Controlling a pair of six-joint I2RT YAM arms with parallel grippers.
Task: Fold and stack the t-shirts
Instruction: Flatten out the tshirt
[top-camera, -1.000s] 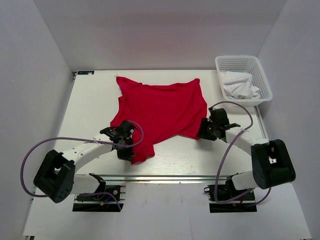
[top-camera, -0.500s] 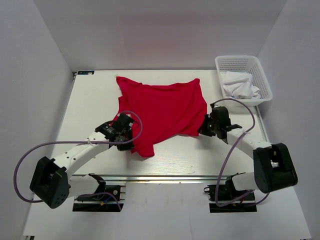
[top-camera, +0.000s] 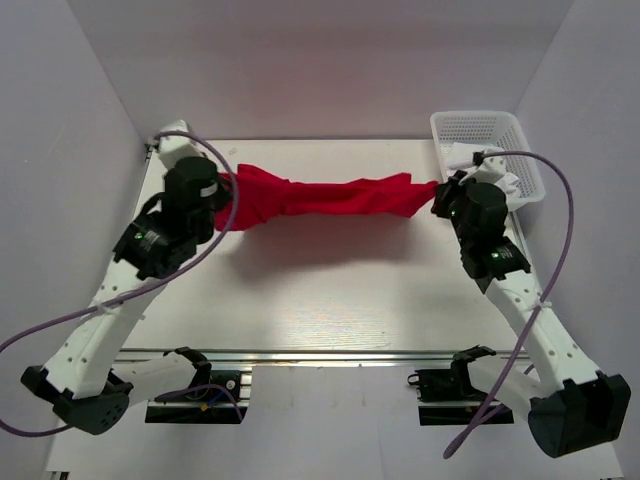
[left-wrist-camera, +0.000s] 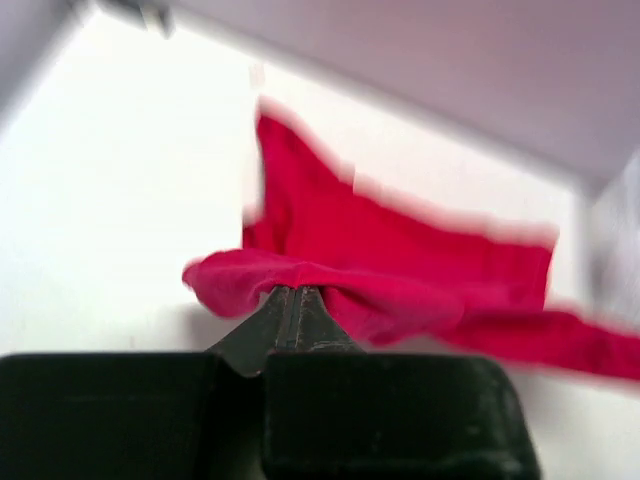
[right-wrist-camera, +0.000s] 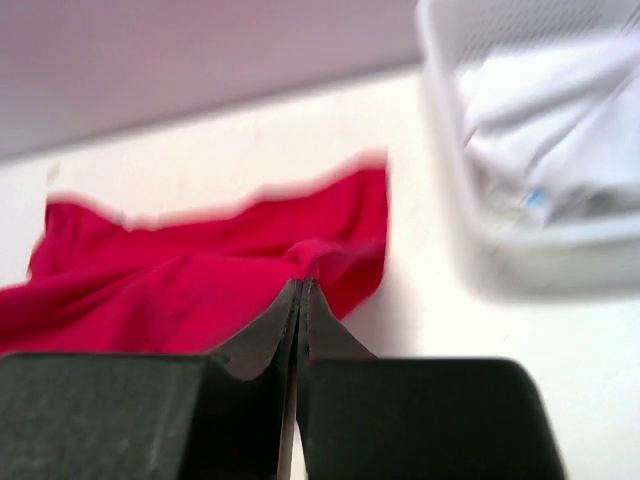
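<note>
Plain bright red t-shirt (top-camera: 320, 197), being stretched sideways into a long bunched band, being held up by both ends, being kept above the far part of the table (top-camera: 330, 300)

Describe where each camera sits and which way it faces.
Top external: above and behind the robot, looking down at table, red t-shirt, basket; left arm and right arm show.
Left wrist: on left arm, facing along left gripper pinching the t-shirt.
Right wrist: on right arm, facing along right gripper pinching its other end; basket beyond.
All three share the t-shirt.
</note>
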